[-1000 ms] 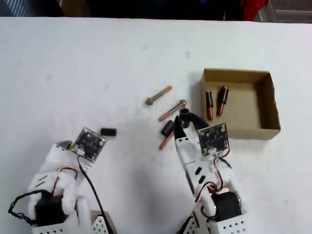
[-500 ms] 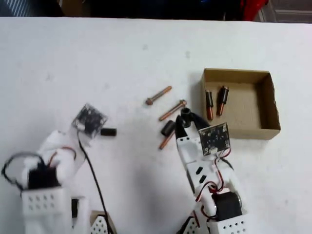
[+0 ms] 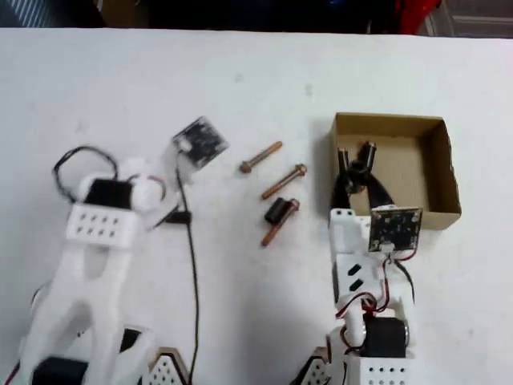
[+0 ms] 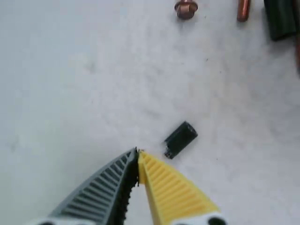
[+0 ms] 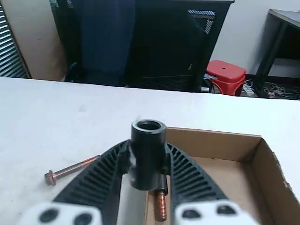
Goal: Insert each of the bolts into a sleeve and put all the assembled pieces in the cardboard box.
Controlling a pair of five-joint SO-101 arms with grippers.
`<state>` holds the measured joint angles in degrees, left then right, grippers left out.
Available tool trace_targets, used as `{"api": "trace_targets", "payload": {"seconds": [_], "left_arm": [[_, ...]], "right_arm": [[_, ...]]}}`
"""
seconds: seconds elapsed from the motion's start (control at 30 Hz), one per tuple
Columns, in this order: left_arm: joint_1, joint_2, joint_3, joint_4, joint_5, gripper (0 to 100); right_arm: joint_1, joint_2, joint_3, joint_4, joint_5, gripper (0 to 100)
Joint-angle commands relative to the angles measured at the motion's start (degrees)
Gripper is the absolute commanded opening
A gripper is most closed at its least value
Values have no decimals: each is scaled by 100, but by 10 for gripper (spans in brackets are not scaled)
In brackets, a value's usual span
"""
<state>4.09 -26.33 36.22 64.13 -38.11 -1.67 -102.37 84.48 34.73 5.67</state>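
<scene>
Pairing stage: right hand (image 5: 147, 149) grips an upright sleeve (image 5: 148, 129) above the near side of the cardboard box (image 3: 390, 120), swung over from the bolts (image 3: 284, 181) (it looks unfilled, I'd say, so back for a bolt). Left hand (image 4: 137, 152), pinched closed, has reached out beside a loose sleeve (image 4: 180, 139) on the bench (image 3: 240, 80); it must spread first.

Three bolts (image 3: 260, 157) (image 3: 283, 181) (image 3: 269, 233), three sleeves (image 3: 180, 216) (image 3: 277, 212) (image 5: 148, 152), two assembled pieces (image 3: 369, 151) (image 3: 342, 157), one cardboard box (image 3: 447, 176).

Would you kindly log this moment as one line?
right gripper: shut on sleeve, at cardboard box | left gripper: shut, beside loose sleeve
</scene>
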Motion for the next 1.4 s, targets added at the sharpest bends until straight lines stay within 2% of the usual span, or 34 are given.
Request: {"api": "trace_targets", "payload": {"seconds": [0.0, 0.23, 0.43, 0.63, 0.8, 1.13, 1.37], "left_arm": [[576, 637, -624, -334, 88, 22], [1270, 2316, -2040, -273, 88, 24], [1613, 3793, -3789, 545, 88, 24], [1807, 5138, -5758, 1336, 88, 33], [1903, 6325, -7270, 1960, 88, 116], [1974, 8400, -10171, 2760, 97, 120], [2123, 9385, -11736, 2919, 1073, 121]], "right_arm": [[242, -66, -35, -145, -53, 17], [418, -66, 105, -180, -53, 17], [549, -66, 114, -180, -53, 17], [831, -66, 114, -180, -53, 17], [971, -66, 246, -189, -53, 17], [980, -66, 316, -189, -53, 17], [980, -66, 334, -189, -44, 17]]}}
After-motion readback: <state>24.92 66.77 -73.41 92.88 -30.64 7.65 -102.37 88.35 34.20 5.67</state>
